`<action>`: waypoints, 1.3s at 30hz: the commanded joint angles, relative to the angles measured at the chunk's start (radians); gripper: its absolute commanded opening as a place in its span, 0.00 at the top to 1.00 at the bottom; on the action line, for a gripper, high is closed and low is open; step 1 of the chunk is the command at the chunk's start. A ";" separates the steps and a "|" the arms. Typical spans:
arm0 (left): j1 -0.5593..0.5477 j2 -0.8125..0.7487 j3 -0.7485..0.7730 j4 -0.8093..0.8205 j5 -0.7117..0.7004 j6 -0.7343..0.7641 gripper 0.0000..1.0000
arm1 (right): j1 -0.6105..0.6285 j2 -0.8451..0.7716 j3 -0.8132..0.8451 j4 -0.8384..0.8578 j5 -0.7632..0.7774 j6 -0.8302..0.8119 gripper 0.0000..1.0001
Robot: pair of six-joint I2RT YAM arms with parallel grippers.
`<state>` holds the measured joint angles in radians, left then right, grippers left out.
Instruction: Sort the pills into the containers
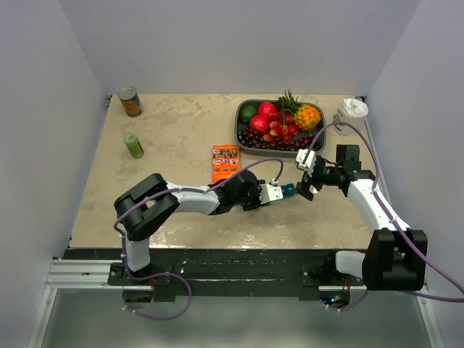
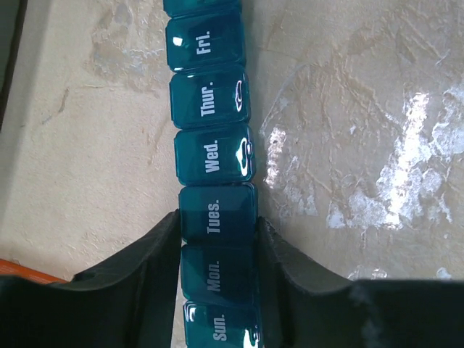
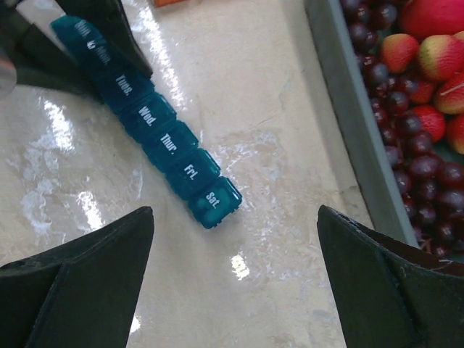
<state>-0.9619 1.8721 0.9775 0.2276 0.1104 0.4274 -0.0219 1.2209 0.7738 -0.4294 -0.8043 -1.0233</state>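
The containers (image 2: 210, 152) are one teal strip of lidded day compartments lying flat on the table, all lids down. My left gripper (image 2: 217, 221) is shut on the strip, its fingers pressing both long sides at the Mon and Tues boxes. In the right wrist view the strip (image 3: 156, 138) runs diagonally, with the Sat end nearest my right gripper (image 3: 233, 217). That gripper hovers wide open just short of that end, holding nothing. From above, both grippers (image 1: 279, 191) (image 1: 304, 190) meet mid-table over the strip (image 1: 288, 190). No pills are in view.
A grey tray (image 1: 243, 134) of fruit stands just behind the right gripper, its wall (image 3: 348, 109) close on the right. A flat orange box (image 1: 225, 162) lies behind the left gripper. A can (image 1: 130, 101), a green bottle (image 1: 133, 144) and a white object (image 1: 352, 109) sit farther back.
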 commanded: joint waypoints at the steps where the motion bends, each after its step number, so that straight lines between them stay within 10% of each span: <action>1: -0.008 -0.020 -0.016 -0.028 -0.006 0.014 0.71 | -0.003 0.034 0.045 -0.126 -0.039 -0.206 0.04; 9: -0.027 -0.126 -0.105 -0.102 0.051 0.011 0.89 | 0.010 0.124 0.078 -0.443 -0.105 -0.635 0.01; 17: -0.054 -0.142 -0.148 -0.056 0.043 -0.045 0.97 | 0.206 0.147 0.025 -0.183 0.019 -0.413 0.02; 39: -0.060 -0.271 -0.283 0.156 0.032 -0.167 1.00 | 0.309 0.241 0.071 -0.253 0.085 -0.380 0.11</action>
<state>-1.0168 1.6527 0.7052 0.2989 0.1272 0.2852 0.2684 1.4597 0.8082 -0.6937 -0.7383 -1.4414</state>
